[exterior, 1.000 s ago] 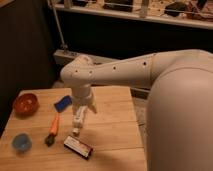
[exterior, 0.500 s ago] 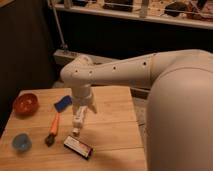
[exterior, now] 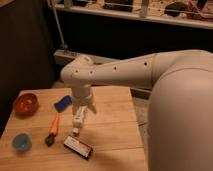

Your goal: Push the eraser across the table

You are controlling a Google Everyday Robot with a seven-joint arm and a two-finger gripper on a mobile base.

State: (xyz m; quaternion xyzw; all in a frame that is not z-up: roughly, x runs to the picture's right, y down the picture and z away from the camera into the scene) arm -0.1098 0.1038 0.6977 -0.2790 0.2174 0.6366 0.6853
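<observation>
The eraser (exterior: 78, 147), a flat black block with a white face and a red stripe, lies near the front edge of the pale wooden table (exterior: 112, 132). My gripper (exterior: 82, 112) hangs from the white arm just above and behind it, pointing down, and looks open. A small white bottle-like item (exterior: 77, 124) sits right under the gripper. I cannot tell whether the two touch. The gripper is clear of the eraser.
An orange carrot (exterior: 53, 127) lies left of the eraser. A blue flat pad (exterior: 62, 103) is behind it, a red bowl (exterior: 26, 102) sits at the far left, and a small blue cup (exterior: 21, 142) at the front left. My bulky white arm covers the right side.
</observation>
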